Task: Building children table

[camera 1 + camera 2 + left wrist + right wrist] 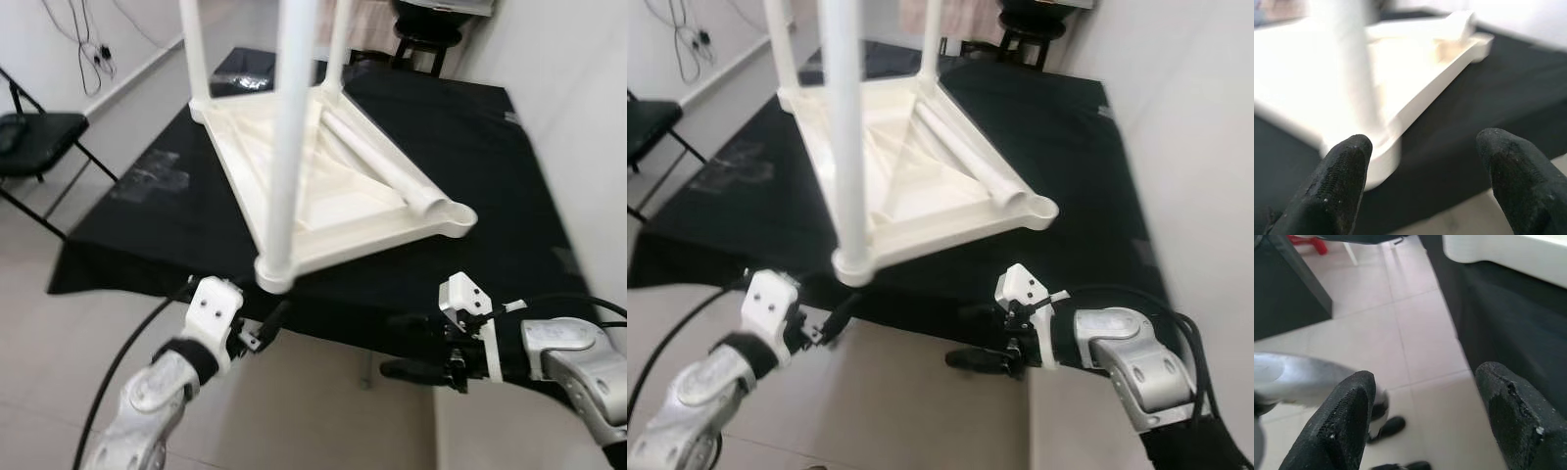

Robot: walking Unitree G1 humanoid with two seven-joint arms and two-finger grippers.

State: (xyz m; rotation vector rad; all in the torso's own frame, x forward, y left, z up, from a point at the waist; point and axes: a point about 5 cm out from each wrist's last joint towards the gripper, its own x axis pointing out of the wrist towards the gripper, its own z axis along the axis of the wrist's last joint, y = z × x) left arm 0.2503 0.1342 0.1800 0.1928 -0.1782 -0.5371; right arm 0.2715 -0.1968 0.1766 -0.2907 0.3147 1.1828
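Tabletop (323, 186) laid inverted on black-covered bench (470, 147); three legs (289, 127) fitted upright. Fourth leg (377, 162) lying loose, unfitted. Left gripper (1420, 161), right gripper (1425, 406): jaws apart, nothing held.

white table (323, 186), black cloth (470, 147)

Even, soft indoor light across both eye views, and the black table cloth (460, 147) soaks it up with hardly a shadow. The upturned white table (333, 186) reads blurred there, its near leg (289, 127) bright. In the left wrist view that same plastic blows out to pure glare (edges soft, badly out of focus). Right wrist view: floor tiles (1415, 333) sharp, fingertips (1342, 426) sharp.
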